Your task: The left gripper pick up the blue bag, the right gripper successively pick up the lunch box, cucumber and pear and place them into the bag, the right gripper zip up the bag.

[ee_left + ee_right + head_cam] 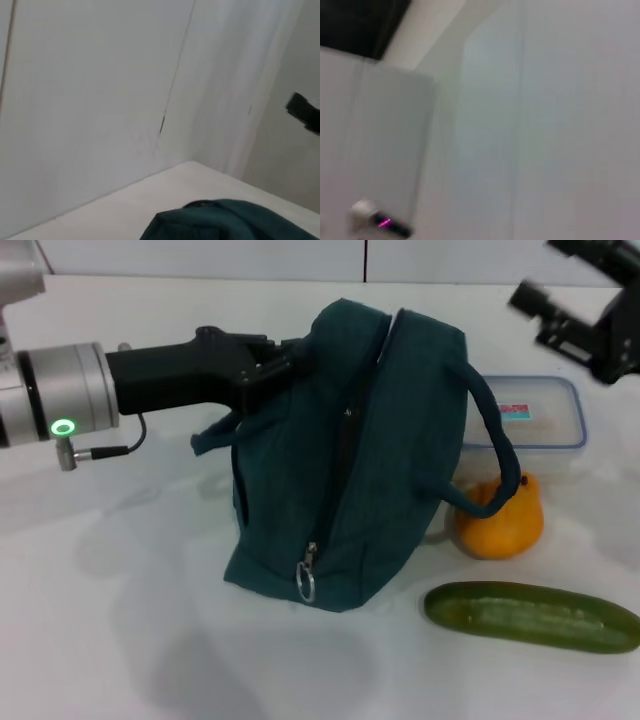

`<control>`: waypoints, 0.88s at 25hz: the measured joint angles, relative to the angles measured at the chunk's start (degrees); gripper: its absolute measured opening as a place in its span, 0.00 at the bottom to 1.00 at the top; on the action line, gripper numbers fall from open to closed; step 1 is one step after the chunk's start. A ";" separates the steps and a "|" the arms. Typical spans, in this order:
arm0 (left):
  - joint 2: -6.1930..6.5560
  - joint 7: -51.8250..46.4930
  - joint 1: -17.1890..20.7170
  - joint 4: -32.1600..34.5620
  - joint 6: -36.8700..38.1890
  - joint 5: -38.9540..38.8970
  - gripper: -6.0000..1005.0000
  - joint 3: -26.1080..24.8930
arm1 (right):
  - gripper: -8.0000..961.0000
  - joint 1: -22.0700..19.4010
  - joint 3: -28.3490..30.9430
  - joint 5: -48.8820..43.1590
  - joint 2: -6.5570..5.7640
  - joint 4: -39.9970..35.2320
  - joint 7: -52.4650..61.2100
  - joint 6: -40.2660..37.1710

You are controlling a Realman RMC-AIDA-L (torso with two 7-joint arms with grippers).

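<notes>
The blue bag (350,455) stands mid-surface, zipper open. The left gripper (285,358) has its fingers clamped on the bag's far left top edge. The cucumber (530,616) lies near right; the lunch box (530,415) far right, the pear (498,517) between them. The right gripper (585,315) hovers far right, its fingers apart.

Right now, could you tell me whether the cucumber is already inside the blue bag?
No, the cucumber lies on the table in front of the pear, outside the blue bag.
</notes>
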 joint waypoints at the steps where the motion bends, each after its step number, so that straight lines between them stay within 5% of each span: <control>1: 0.04 0.41 -0.40 -0.76 -0.19 -0.33 0.22 -0.19 | 0.75 -0.12 0.02 2.99 0.17 1.58 -0.31 0.05; 12: -0.21 10.78 -1.69 -14.39 -1.41 -6.64 0.10 -3.61 | 0.73 0.91 -0.65 13.76 0.69 20.25 -11.72 -6.46; 22: -0.16 13.82 -0.82 -16.27 -0.78 -10.36 0.10 -3.66 | 0.72 -3.27 1.00 18.73 0.68 24.24 -8.64 -8.04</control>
